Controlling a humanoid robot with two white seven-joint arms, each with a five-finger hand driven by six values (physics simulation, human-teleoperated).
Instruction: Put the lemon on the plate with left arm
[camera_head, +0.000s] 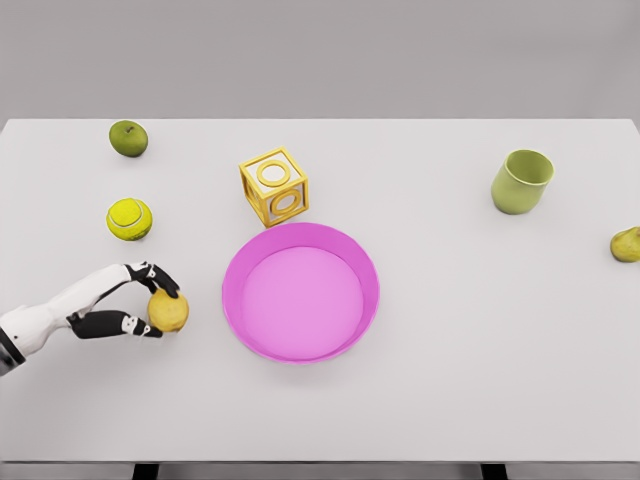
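A yellow lemon lies on the white table, left of the pink plate. My left hand comes in from the lower left edge and its fingers close around the lemon from above and below. The lemon sits about a hand's width from the plate's left rim. The plate holds nothing. My right arm does not show.
A tennis ball lies just behind the left hand, a green apple at the far left back. A yellow hollow cube stands behind the plate. A green cup and a pear are at the right.
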